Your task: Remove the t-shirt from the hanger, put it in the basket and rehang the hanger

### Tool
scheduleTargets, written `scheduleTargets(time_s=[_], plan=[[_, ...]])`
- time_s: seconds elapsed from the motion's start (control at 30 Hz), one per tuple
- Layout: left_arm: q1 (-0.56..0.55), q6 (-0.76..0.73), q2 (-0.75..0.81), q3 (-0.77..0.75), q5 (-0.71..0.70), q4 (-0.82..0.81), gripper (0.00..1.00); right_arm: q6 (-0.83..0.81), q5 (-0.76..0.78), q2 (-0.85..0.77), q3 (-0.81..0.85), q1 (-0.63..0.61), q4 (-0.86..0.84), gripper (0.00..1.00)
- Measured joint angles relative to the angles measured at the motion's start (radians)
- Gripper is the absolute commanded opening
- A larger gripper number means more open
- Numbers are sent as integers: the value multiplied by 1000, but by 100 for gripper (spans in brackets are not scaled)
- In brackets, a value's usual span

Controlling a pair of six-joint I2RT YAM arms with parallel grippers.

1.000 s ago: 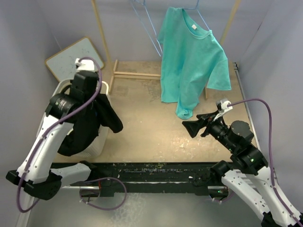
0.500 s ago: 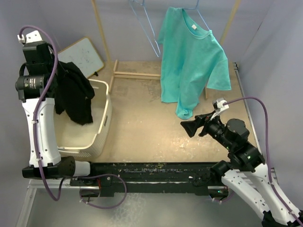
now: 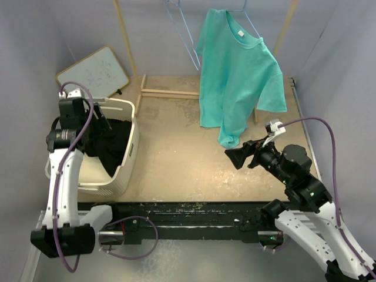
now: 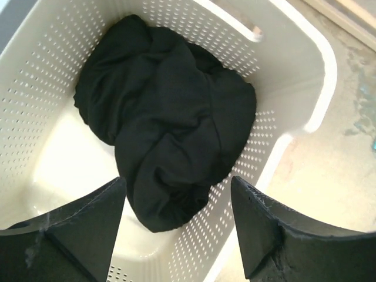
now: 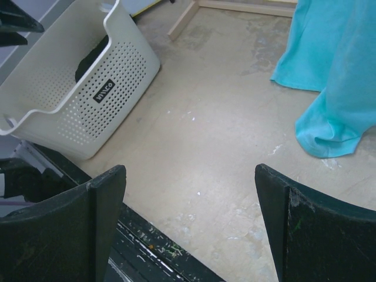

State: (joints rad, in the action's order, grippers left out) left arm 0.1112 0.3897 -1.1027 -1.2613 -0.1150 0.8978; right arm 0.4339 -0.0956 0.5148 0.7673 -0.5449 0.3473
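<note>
A teal t-shirt (image 3: 235, 76) hangs on a thin wire hanger (image 3: 251, 22) at the back, its hem (image 5: 329, 135) drooping to the table. My right gripper (image 3: 232, 157) hovers open just in front of and below that hem, and nothing lies between its fingers (image 5: 191, 229). My left gripper (image 3: 98, 124) stands open over the white perforated basket (image 3: 134, 135). A crumpled black garment (image 4: 170, 129) lies loose in the basket below the left fingertips (image 4: 94, 223), apart from them.
An empty light-blue wire hanger (image 3: 183, 35) hangs to the left of the t-shirt on a wooden rack (image 3: 170, 93). A small whiteboard (image 3: 94, 73) leans behind the basket (image 5: 70, 106). Grey walls close in both sides.
My left arm came down from a raised pose with the black garment, and the gripper opened. The garment now lies in the basket. The right arm barely moved.
</note>
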Motion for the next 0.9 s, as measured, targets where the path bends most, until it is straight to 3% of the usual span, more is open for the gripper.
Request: scheduleTargets(time_s=[0.1, 0.23, 0.27, 0.4, 0.43, 0.57, 0.6, 0.7, 0.77, 0.9], plan=[[0, -14, 117, 58, 79, -32, 70, 0, 8, 18, 57, 0, 31, 91], [0, -34, 335, 167, 315, -129, 67, -3, 17, 76, 167, 0, 80, 82], [-1, -35, 387, 200, 380, -154, 67, -9, 18, 102, 208, 0, 99, 75], [-13, -49, 528, 291, 565, -224, 65, -56, 18, 226, 397, 0, 149, 9], [-17, -55, 534, 307, 592, -236, 65, -72, 18, 262, 453, 0, 156, 0], [-28, -61, 539, 379, 648, -254, 65, -106, 21, 401, 661, 0, 174, 0], [-30, -61, 542, 391, 655, -253, 66, -113, 20, 433, 703, 0, 175, 7], [-41, -61, 555, 414, 671, -256, 69, -126, 18, 521, 807, 0, 185, 58], [-50, -61, 562, 420, 685, -272, 69, -126, 23, 573, 866, 0, 193, 83], [-57, -60, 549, 423, 721, -316, 66, -123, 29, 666, 943, 0, 198, 91]])
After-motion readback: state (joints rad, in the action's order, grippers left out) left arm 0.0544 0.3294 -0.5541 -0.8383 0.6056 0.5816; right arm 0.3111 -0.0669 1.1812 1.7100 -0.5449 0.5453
